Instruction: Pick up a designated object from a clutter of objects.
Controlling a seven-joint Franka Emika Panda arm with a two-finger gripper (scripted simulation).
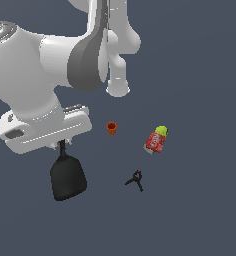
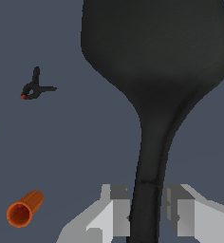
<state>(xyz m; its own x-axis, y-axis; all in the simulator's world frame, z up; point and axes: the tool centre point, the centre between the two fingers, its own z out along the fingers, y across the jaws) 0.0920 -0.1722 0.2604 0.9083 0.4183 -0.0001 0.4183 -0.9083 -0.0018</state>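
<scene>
Grasp step — tool [image 2: 144,216] straddles spatula [image 2: 156,61] handle, fingers just beside it, closure unclear; next squeeze, lift.

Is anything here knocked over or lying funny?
Yes: the orange cup stands upright, but the red can looks tipped over. The small black clamp just lies flat. The gripper straddles the spatula handle.

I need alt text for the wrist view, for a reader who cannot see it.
The gripper has its two fingers on either side of the black spatula handle. A small black clamp and an orange cup are nearby.
</scene>
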